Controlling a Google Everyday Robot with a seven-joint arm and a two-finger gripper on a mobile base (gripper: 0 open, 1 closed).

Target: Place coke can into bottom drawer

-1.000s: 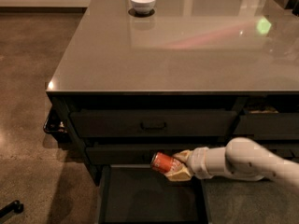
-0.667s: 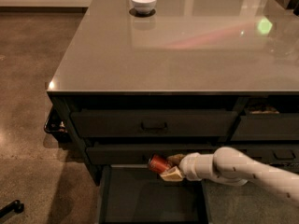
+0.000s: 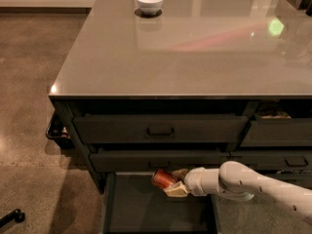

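The coke can point(image 3: 162, 178) is red-orange with a silvery end and lies sideways, held in my gripper point(image 3: 174, 182) above the back part of the bottom drawer point(image 3: 141, 208). That drawer is pulled open: a wide, shallow dark tray with a flat inside, below the two wide drawers with bar handles. My white arm point(image 3: 243, 183) reaches in from the right, low in front of the cabinet. The gripper is shut on the can.
A white bowl point(image 3: 149, 2) stands at the far edge of the grey counter top point(image 3: 185, 48). Wide closed drawers point(image 3: 160, 129) sit above the open one; narrower drawers point(image 3: 280, 133) are in the right column. A dark object point(image 3: 10, 217) lies on the floor at lower left.
My arm has moved down with the can, carrying it closer to the open bottom drawer and slightly left. Nothing else has moved.
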